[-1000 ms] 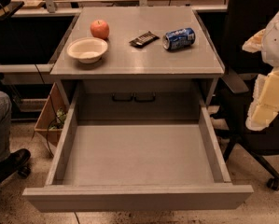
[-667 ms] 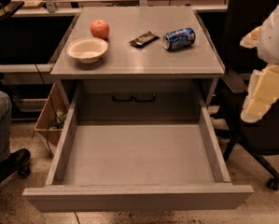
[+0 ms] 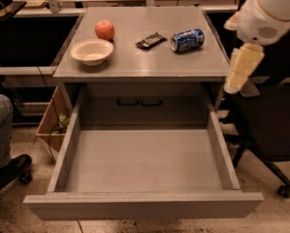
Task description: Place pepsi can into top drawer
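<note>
The gripper (image 3: 243,68) hangs just outside the table's (image 3: 135,66) right edge, near the front right corner. It carries nothing, and it stands fully open. The pepsi can (image 3: 187,40) lies on its side near the right edge toward the back, just right of a dark snack bar (image 3: 151,41), and the top drawer (image 3: 144,205) stands pulled out below the front edge. The step in hand looks like the approach to the can; next the gripper likely must travel back and inward, then settle across the can's round body.

The gripper (image 3: 237,74) hangs at upper right, pointing down.
</note>
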`<state>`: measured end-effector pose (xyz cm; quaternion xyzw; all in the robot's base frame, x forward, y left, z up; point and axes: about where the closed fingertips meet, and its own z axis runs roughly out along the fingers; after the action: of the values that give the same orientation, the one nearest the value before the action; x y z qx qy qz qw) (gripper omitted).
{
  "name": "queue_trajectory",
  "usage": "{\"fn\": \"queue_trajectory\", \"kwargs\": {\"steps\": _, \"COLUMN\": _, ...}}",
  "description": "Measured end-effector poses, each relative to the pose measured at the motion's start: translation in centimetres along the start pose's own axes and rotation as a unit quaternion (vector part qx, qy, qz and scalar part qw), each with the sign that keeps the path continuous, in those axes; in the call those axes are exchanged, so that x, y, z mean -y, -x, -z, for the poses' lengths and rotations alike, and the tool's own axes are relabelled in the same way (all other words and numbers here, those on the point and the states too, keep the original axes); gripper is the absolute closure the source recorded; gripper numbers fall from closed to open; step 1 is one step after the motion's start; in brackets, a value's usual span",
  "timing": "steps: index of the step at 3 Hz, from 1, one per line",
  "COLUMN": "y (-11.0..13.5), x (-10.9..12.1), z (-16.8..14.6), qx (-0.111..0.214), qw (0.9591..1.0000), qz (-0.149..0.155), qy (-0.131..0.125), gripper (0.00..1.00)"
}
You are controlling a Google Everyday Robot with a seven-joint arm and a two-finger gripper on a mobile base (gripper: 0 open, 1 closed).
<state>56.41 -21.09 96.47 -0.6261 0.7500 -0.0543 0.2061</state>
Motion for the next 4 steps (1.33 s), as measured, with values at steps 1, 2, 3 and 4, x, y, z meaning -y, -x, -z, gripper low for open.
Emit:
{"fn": "queue_trajectory", "kwargs": {"steps": 1, "y": 1.8, "x": 4.4, "z": -2.6, "qx": 0.010, "qw": 0.9998, "qz": 0.017, "qy": -0.005, "gripper": 0.00}}
{"fn": "queue_trajectory", "kwargs": {"steps": 2, "y": 4.4, "x": 10.7, "z": -7.2, "qx": 0.025, "qw": 0.9993, "qz": 0.026, "qy": 0.004, "gripper": 0.00}}
{"fn": "queue_trajectory", "kwargs": {"steps": 3, "y": 4.4, "x": 10.7, "z": -7.2, "qx": 0.025, "qw": 0.9993, "qz": 0.026, "qy": 0.004, "gripper": 0.00}}
{"fn": "queue_trajectory", "kwargs": {"steps": 4, "y": 4.8, "x": 11.8, "z": -8.0, "qx": 0.036, "qw": 0.9992, "qz": 0.018, "qy": -0.005, "gripper": 0.00}}
